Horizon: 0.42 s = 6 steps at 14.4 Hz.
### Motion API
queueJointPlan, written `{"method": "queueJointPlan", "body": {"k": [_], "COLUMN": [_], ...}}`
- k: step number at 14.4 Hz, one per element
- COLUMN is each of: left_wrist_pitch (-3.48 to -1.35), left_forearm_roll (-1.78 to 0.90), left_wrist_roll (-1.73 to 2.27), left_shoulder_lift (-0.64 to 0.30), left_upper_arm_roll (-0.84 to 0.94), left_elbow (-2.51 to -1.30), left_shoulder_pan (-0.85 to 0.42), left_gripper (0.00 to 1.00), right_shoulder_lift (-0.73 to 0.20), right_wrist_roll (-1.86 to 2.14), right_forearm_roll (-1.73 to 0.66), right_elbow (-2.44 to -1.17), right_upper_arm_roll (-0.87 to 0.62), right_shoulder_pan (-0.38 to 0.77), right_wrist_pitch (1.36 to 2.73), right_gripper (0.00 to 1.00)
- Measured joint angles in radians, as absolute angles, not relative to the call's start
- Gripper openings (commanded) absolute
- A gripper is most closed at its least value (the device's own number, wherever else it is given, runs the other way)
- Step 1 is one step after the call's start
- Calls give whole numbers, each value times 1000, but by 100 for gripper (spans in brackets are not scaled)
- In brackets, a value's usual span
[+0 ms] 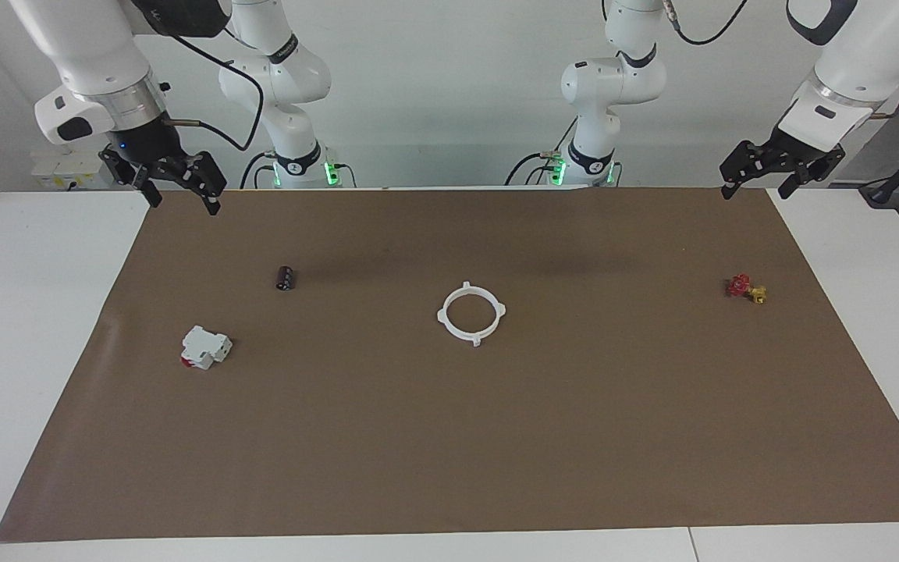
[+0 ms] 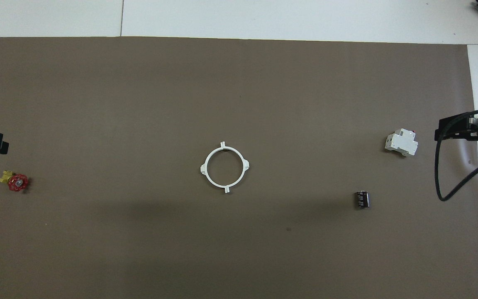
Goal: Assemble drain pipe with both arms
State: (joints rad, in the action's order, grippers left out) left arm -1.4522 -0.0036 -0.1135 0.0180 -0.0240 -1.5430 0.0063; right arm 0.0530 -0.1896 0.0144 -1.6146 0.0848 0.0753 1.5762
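Lying nearest the robots among the loose parts, a small dark cylinder (image 1: pixel 286 278) rests on the brown mat (image 1: pixel 449 468) toward the right arm's end of the tabletop (image 1: pixel 20 328). At much the same nearness, toward the left arm's end, sits a little red-and-yellow valve (image 1: pixel 746 289), well apart from everything else.

Slightly farther out, in the middle of the mat, is the drain pipe (image 1: pixel 471 314): its two white half-ring arcs meet to form one closed flat ring with four outward tabs, lying flat and untouched. The overhead view shows the same ring (image 2: pixel 225 167) whole, with no gap visible between the halves.

Farther still from the robots than the cylinder, and toward the right arm's end, a blocky white box with a red part (image 1: pixel 205 347) lies on the mat.

Both arms are raised, well apart from the ring. The right end effector (image 1: pixel 181 193) hangs over the mat toward its own end of the tabletop, its fingers spread wide and empty. The left end effector (image 1: pixel 754 183) hangs over the mat toward the other end, fingers likewise spread wide with nothing between them.
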Motion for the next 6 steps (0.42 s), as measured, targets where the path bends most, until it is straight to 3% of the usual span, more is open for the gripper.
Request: {"method": "queueJointPlan", "body": {"k": [6], "left_wrist_pitch": [-1453], "left_forearm_roll": [-20], "left_wrist_roll": [-112], "left_shoulder_lift": [18], "left_upper_arm_roll": [-29], "left_elbow": [-1543], "left_shoulder_pan": [8], "left_gripper": [100], "right_shoulder_lift": [53], "right_wrist_roll": [-190], "right_forearm_roll": [14], "right_elbow": [-1615], "right_upper_arm_roll": [85], "right_shoulder_pan": [75], "right_wrist_pitch": [1576], "right_gripper": [100]}}
